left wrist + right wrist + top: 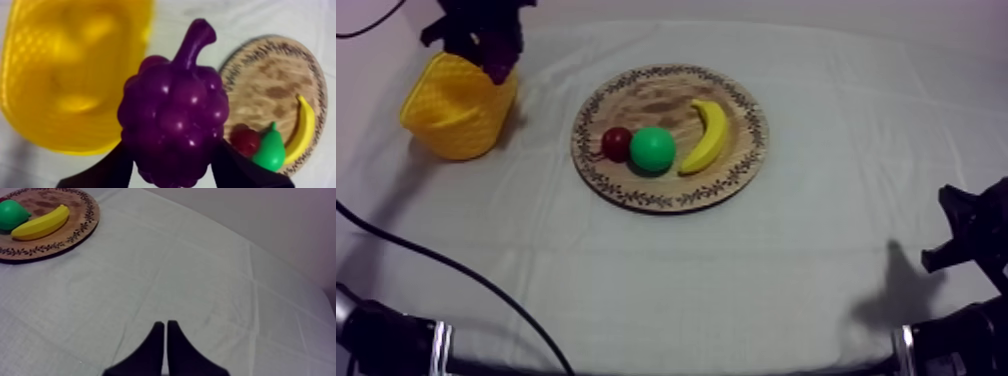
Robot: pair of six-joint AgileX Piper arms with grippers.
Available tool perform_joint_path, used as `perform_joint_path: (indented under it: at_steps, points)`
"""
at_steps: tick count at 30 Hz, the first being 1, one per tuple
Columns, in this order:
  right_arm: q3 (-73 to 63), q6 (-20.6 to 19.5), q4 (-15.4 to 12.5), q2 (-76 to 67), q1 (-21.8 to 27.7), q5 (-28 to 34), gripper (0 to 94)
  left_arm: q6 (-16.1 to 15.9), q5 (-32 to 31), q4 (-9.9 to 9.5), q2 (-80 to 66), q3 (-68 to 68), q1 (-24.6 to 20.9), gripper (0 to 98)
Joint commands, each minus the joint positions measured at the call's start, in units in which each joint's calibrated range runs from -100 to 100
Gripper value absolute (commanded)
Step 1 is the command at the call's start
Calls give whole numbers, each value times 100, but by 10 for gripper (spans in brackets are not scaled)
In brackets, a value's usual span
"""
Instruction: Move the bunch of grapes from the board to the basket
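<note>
The desk point(736, 290) carries the wooden board point(654, 100), which lies well away from the left tool point(172, 150) and nearer the middle. The yellow basket point(451, 115) sits directly under that tool, its open mouth just beside and below the fingers. The left tool is closed round the bunch of grapes point(172, 100), gripping its lower sides with the stem pointing away from the fingers. The bunch hangs in the air over the basket's rim, clear of the board. The right tool point(165, 338) rests low over bare cloth, its fingers pressed together on nothing, with the board off to one side. A banana point(707, 135), a pear point(653, 148) and a small red fruit point(616, 143) lie on the board.

By my reckoning, picking and carrying are done. What is left is centring over the opening, lowering and letting go.
</note>
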Motion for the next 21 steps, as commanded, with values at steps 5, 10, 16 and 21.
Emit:
perform_joint_path:
  at_steps: [5, 10, 16, 21]
  points:
    - [0, -1, -1, 0, -3, -1, 3, -176, -1, -26, -143, 209, -580, 533]
    - [0, -1, -1, 0, -3, -1, 3, -290, -1, -75, -234, 350, -871, 534]
    - [0, -1, -1, 0, -8, -1, 3, -377, 32, -114, -289, 385, -1093, 534]
    - [0, -1, -1, 0, -10, -1, 3, -410, 58, -131, -161, 299, -1143, 534]
